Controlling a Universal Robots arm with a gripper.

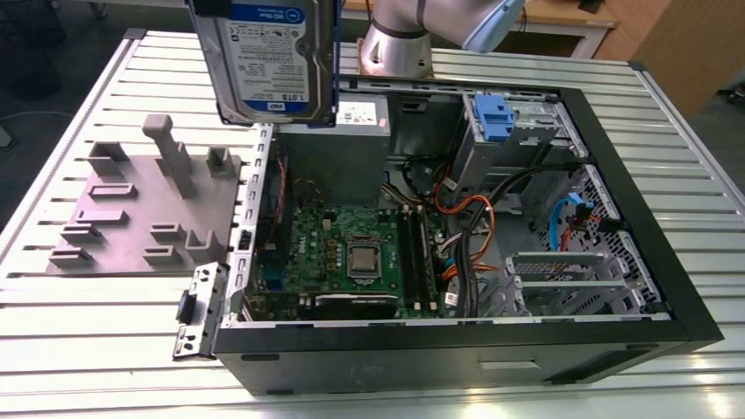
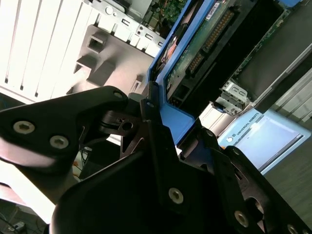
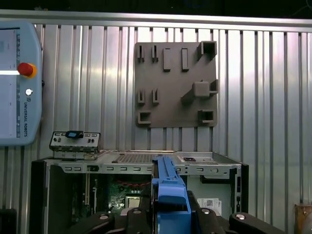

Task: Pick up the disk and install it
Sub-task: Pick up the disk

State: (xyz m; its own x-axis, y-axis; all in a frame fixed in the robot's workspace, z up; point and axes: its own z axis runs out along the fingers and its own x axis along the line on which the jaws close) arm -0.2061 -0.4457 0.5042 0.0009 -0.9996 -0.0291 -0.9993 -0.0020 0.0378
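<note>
Exterior view shows the disk point(image 1: 265, 61) held upright in the air, label facing the camera, near the edge of the open case point(image 1: 466, 353) by the grey tray point(image 1: 128, 209) on the bench point(image 1: 686, 148). In the first wrist view the pincer point(image 3: 169, 213) is clamped on its blue frame.

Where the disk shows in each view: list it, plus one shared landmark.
Exterior view: the disk, label facing the camera, at the top edge.
First wrist view: the disk edge-on, blue carrier nearest the camera.
Second wrist view: the disk's circuit-board side showing.
Shared landmark: the grey fixture plate.
</note>
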